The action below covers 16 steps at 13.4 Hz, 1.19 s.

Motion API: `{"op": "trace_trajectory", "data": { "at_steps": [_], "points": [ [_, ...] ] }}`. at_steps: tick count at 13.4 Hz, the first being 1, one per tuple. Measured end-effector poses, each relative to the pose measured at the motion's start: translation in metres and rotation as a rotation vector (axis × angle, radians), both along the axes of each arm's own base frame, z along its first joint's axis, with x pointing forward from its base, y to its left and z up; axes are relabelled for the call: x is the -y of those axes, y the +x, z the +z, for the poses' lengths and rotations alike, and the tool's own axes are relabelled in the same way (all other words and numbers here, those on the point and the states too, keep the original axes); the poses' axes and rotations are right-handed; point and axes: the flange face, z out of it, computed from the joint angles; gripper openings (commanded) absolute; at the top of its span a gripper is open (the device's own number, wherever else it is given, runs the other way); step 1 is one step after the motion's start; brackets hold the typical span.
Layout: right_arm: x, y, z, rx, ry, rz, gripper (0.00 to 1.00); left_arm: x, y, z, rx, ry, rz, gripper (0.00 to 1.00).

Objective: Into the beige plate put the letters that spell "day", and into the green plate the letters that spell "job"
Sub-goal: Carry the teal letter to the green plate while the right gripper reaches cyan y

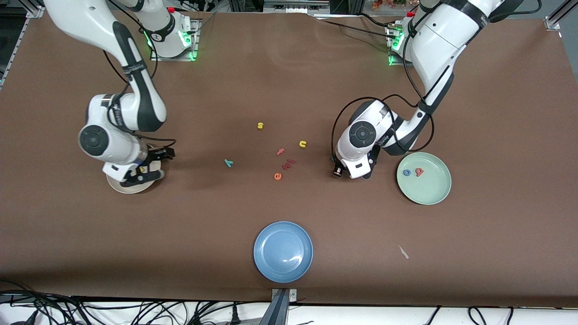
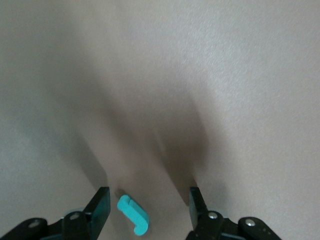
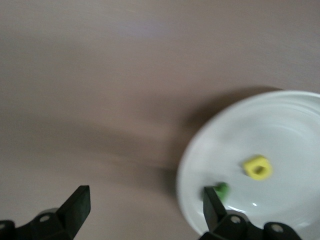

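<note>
Right gripper (image 3: pixel 142 207) over the rim of the round cream-beige plate (image 1: pixel 131 186) at the right arm's end of the table; fingers spread wide, nothing between them. In that plate: small yellow foam "a" (image 3: pixel 258 167) and dark green foam "d" (image 3: pixel 220 190), close together but apart.

Left gripper (image 2: pixel 148 206) low over bare brown table, just beside the round pale mint-green plate (image 1: pixel 424 178); jaws part open, straddling the teal hook-shaped foam "j" (image 2: pixel 133 214), pads apart from it.

Green plate holds the blue ring "o" (image 1: pixel 407 172) and red-pink "b" (image 1: pixel 419 171), side by side.

Teal foam "y" (image 1: pixel 229 163) lies on the table mid-way between the arms.
</note>
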Motion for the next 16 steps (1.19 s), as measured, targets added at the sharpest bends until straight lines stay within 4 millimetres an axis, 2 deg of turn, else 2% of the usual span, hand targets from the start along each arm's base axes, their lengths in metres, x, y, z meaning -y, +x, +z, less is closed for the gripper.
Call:
{"op": "trace_trajectory", "data": {
  "at_steps": [3, 5, 9, 13, 16],
  "points": [
    [-0.046, -0.005, 0.002, 0.015, 0.031, 0.058, 1.00, 0.010, -0.007, 0.000, -0.002, 0.003, 0.005, 0.51],
    [-0.074, -0.009, 0.003, 0.044, 0.055, 0.091, 1.00, 0.011, -0.007, 0.001, 0.001, 0.002, 0.006, 0.46],
    [-0.129, -0.020, -0.013, 0.114, 0.094, 0.166, 1.00, 0.010, -0.005, 0.002, 0.005, 0.000, 0.013, 0.21],
    [-0.157, -0.028, -0.029, 0.177, 0.112, 0.210, 1.00, 0.008, -0.004, 0.002, 0.007, 0.001, 0.007, 0.00],
    [-0.177, -0.036, -0.042, 0.197, 0.118, 0.243, 0.99, 0.007, 0.000, 0.008, 0.036, 0.007, -0.109, 0.00]
  ]
}}
